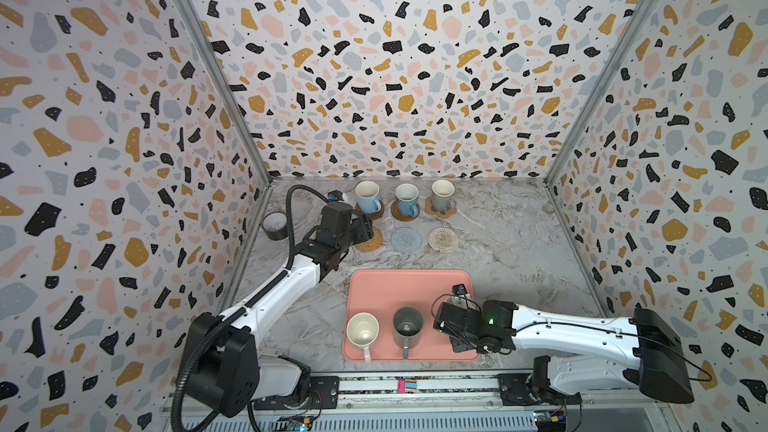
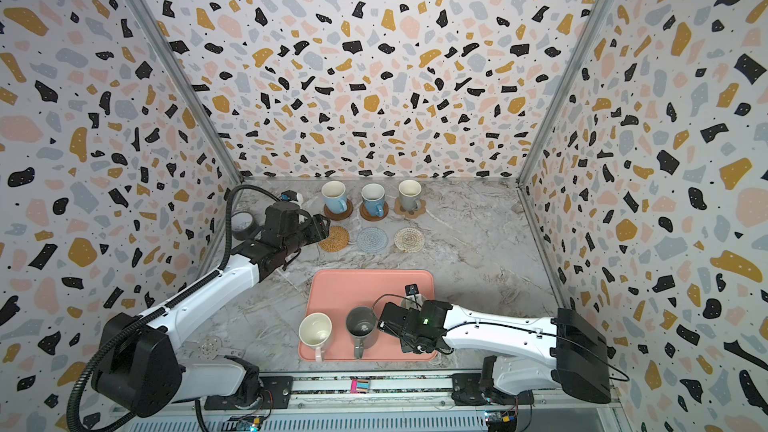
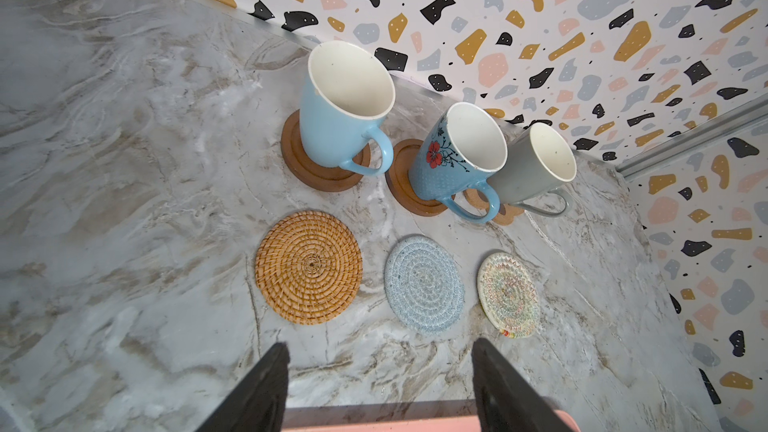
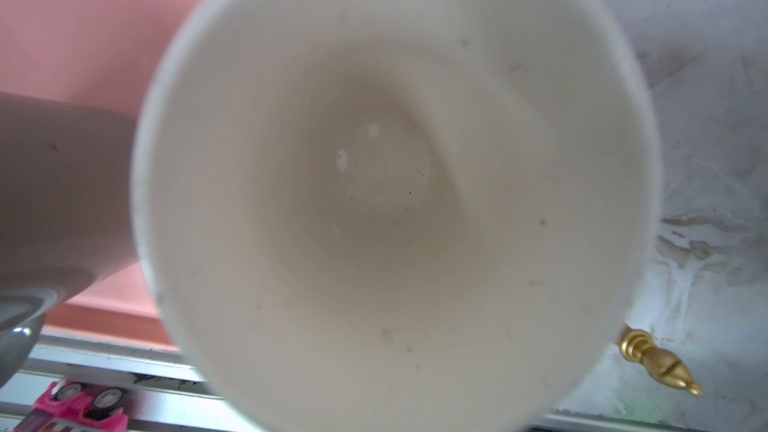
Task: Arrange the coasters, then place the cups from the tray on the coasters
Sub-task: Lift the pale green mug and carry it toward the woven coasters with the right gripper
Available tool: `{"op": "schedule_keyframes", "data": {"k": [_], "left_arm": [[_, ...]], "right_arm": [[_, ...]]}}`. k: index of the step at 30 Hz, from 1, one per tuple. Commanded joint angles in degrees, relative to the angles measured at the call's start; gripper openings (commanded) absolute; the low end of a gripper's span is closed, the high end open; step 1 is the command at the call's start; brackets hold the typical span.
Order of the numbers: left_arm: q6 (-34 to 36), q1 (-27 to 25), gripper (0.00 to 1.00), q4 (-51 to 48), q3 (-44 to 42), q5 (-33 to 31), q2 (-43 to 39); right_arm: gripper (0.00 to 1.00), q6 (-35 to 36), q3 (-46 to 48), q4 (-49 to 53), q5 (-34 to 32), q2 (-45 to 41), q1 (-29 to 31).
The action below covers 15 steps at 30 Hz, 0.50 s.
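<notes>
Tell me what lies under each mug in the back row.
The light blue mug stands on a brown wooden disc, the flowered blue mug on a second wooden disc. Under the grey mug, only the lobed edge of a tan coaster shows; the rest is covered.

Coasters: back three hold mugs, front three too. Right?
No. The front three, rattan coaster, pale blue coaster and cream coaster, lie bare in the left wrist view. The back three hold the light blue mug, flowered blue mug and grey mug.
</notes>
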<state>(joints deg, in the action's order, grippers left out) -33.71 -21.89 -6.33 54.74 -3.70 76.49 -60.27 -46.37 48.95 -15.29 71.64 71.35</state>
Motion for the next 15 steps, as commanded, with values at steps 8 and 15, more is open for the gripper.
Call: {"op": "schedule_keyframes", "data": {"k": [8,15], "left_arm": [[0.4,0.4,0.71,-0.6,-0.6,-0.6,-1.8],[0.3,0.3,0.71,-0.9,-0.8,-0.6,-2.6]], "right_arm": [[0.08,8.5,-3.3,0.4,-4.4,-2.5,-3.2],[0.07,18.4,-5.6,-3.0,-4.7,-2.5,-8.8]]}}
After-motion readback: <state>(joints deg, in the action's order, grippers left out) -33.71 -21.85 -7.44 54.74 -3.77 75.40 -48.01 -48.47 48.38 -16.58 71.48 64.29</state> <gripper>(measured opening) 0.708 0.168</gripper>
